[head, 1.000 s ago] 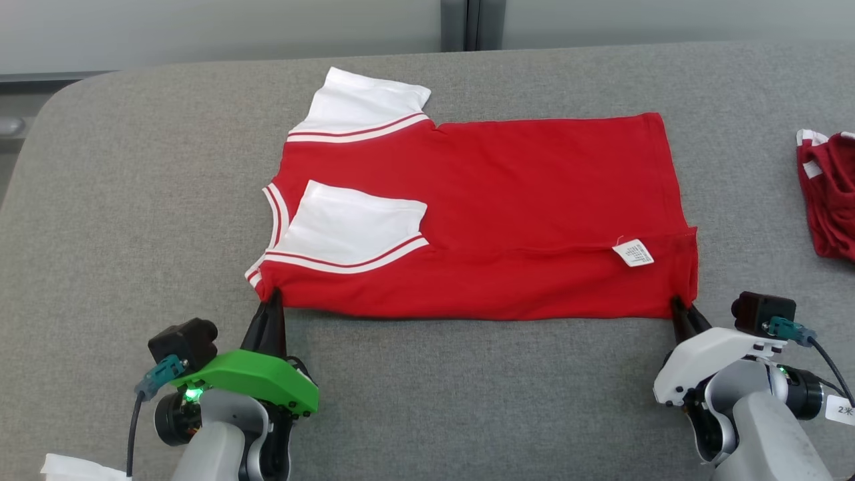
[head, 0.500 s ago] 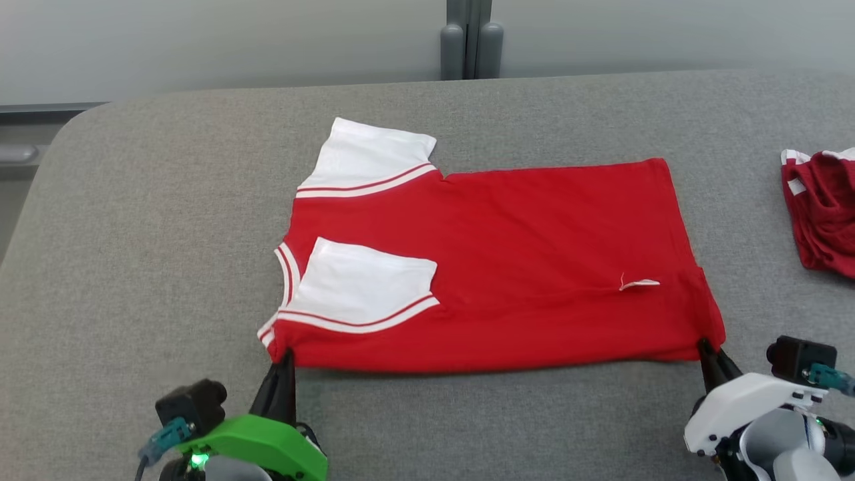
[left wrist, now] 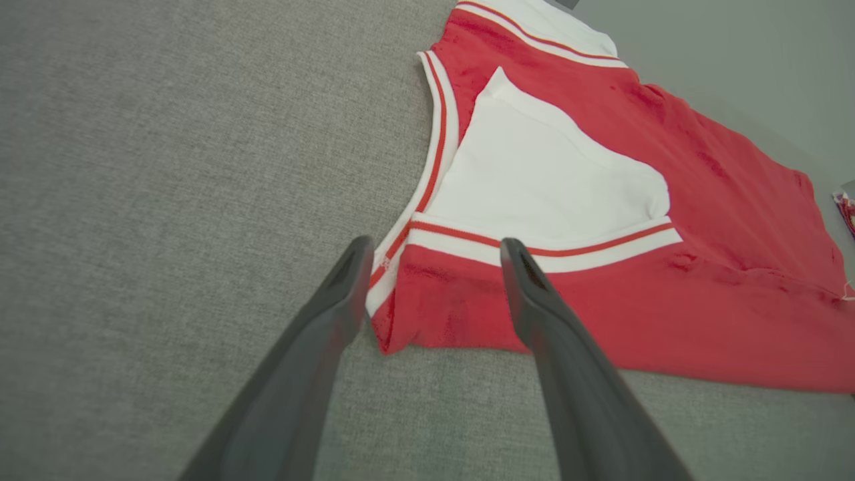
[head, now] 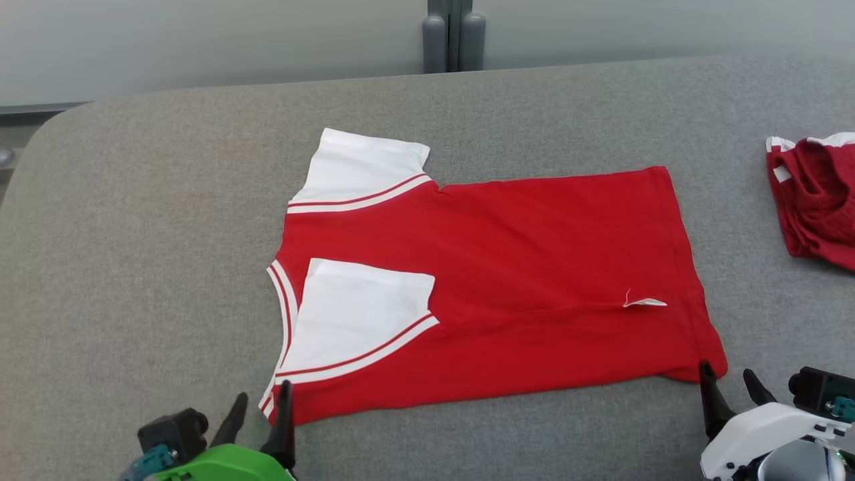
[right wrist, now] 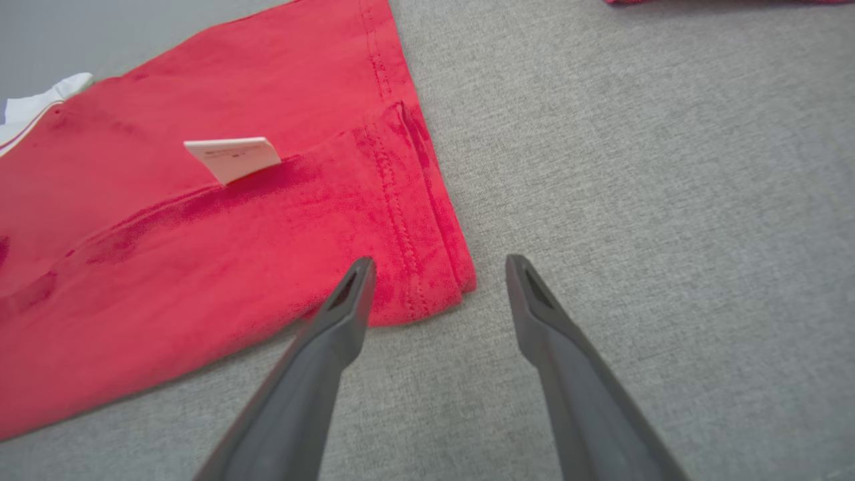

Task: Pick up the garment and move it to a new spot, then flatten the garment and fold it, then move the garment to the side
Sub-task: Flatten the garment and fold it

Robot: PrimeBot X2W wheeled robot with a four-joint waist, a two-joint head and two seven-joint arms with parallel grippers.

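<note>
the red t-shirt [head: 521, 267] lies flat near the middle of the grey cloth-covered bench [head: 133, 234], with its striped neckline [head: 280, 294] toward the robot's left and its hem toward the right. its near long edge is folded over onto the body, so the near white sleeve [head: 361, 314] rests on top of the red cloth, while the far white sleeve [head: 364, 164] sticks out past the far left corner. a small white care label [head: 644, 302] stands up from the fold line close to the hem

the left gripper [head: 262, 397] sits at the shirt's near left corner with its two dark fingers spread apart and nothing held. in the left wrist view that shoulder corner lies between the fingers: one finger is over the red cloth and the other is over bare bench just beside the neckline. whether the tips touch the fabric cannot be told

the right gripper [head: 726, 373] is at the near right corner, fingers likewise apart and holding nothing. in the right wrist view the hem corner lies between them, one finger over the red cloth and the other over bare bench

a second red garment [head: 815, 200] with white trim lies crumpled at the bench's right edge, well apart from the shirt. a grey post [head: 453, 40] stands beyond the far edge
</note>
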